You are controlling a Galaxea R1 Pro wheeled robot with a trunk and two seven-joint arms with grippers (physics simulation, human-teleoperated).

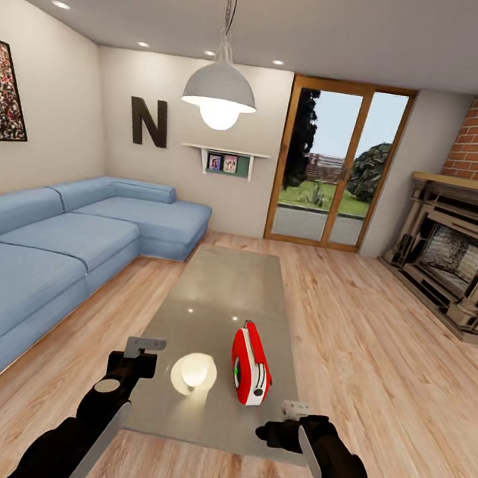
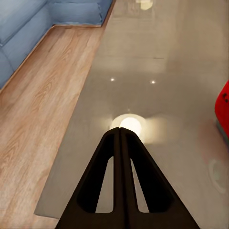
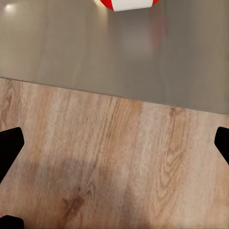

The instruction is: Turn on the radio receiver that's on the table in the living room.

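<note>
The rounded red radio receiver (image 1: 250,367) sits on the glossy grey table (image 1: 225,283) between both grippers, left jaws (image 1: 145,344) pressed closed, right jaws (image 1: 294,410) spread wide.

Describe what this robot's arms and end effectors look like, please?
Both arms are matte black with rounded joint housings and flat pale grey panels along the forearms. The left end effector ends in light grey fingers; from its wrist camera the fingers look like dark, tapering, slotted blades. The right end effector carries a small whitish tip. No cables or markings are visible.

Two black, jointed arms with white forearm panels — left claw (image 1: 146,344) grey, right claw (image 1: 294,410) whitish.
</note>
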